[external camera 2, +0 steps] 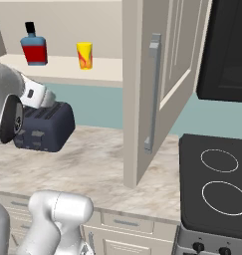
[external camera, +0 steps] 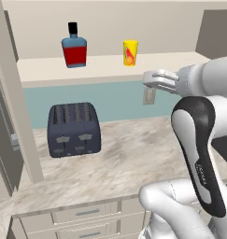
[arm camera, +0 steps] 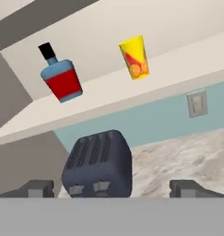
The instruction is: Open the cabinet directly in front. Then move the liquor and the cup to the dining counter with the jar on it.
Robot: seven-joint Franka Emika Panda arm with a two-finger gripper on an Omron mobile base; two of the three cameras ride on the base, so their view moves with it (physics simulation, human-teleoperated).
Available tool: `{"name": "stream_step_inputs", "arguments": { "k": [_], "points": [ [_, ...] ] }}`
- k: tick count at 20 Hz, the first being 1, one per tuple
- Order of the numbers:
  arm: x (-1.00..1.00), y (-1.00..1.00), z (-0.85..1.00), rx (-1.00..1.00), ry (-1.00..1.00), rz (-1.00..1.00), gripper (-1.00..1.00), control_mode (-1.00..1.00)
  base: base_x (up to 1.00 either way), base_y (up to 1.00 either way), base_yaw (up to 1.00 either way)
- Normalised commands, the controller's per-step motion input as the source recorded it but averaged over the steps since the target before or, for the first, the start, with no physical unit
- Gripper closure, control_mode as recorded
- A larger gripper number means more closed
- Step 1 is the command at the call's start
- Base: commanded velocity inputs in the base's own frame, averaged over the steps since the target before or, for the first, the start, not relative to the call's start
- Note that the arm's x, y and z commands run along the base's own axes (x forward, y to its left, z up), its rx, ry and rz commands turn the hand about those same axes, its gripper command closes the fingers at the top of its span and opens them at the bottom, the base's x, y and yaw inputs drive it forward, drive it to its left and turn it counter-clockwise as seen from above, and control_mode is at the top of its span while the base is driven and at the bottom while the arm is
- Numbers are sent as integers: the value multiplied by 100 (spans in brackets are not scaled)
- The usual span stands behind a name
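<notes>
Fingertips of the gripper stand far apart at the bottom of the hand view, as wide as they go, with nothing between them; the hand is empty. In the left base view it hangs in the air above the marbled counter, in front of the shelf's front edge, apart from everything. That wide, unloaded stance suits a reach for the first object, I judge, since the cabinet already stands open: its right door is swung out over the counter with its long silver handle facing the room, and the left door is folded back at the counter's left edge.

Below and ahead of the hand sits the dark toaster, toward the counter's back left, so an approach needs to pass over it. Higher up, on the cabinet shelf, the liquor stands upright on the left part and the cup upright nearer the middle, the two well apart. Both lie above the gripper and farther in, the cup the closer one. Neither dining counter nor jar can be located from here.
</notes>
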Motion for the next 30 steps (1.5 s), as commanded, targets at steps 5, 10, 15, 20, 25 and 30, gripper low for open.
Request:
{"name": "stream_step_inputs", "arguments": {
  "k": [5,10,15,20,25,30],
  "points": [
    [11,-100,24,-7,0,-18,-100,-100,0,0,0],
    [36,-52,19,0,1,-3,-100,-100,0,0,0],
    [32,-36,24,5,0,3,-100,-100,0,0,0],
    [38,-25,24,4,0,0,-100,-100,0,0,0],
    [40,-1,11,0,0,0,-100,-100,0,0,0],
    [47,0,6,0,0,0,-100,-100,0,0,0]
  ]
}}
